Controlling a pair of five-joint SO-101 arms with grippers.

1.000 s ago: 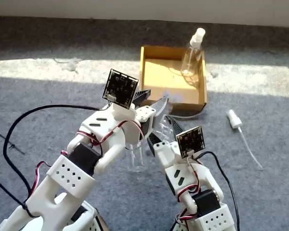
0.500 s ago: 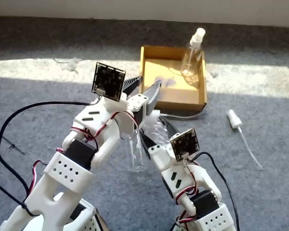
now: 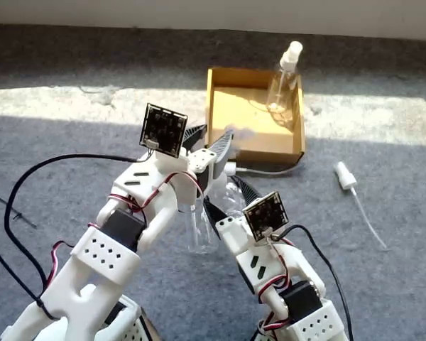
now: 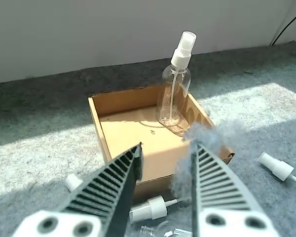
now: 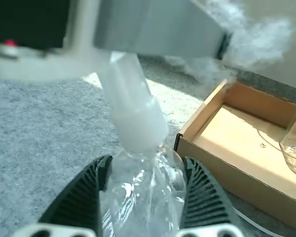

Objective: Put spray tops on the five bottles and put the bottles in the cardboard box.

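Note:
My right gripper (image 5: 145, 165) is shut on a clear bottle (image 5: 140, 197) that carries a white spray top (image 5: 138, 118). In the high view this gripper (image 3: 226, 195) sits in front of the cardboard box (image 3: 255, 71). My left gripper (image 4: 166, 147) is open with nothing between its fingers and hovers just above that spray top, near the box's front wall (image 3: 214, 142). A second clear bottle (image 3: 199, 227) stands upright between the two arms. One bottle with a spray top (image 4: 173, 91) stands in the box's far corner (image 3: 282, 89).
Loose spray tops lie on the grey carpet: one with a tube (image 4: 148, 210) just before the box (image 4: 96, 118), a small one (image 4: 74, 181) beside it, and one (image 3: 344, 176) to the box's right. Black cables run at the left (image 3: 14, 206).
The right gripper has shifted left with its bottle. The left arm swung left and up, then came down a little, so its open gripper now sits over the bottle's top.

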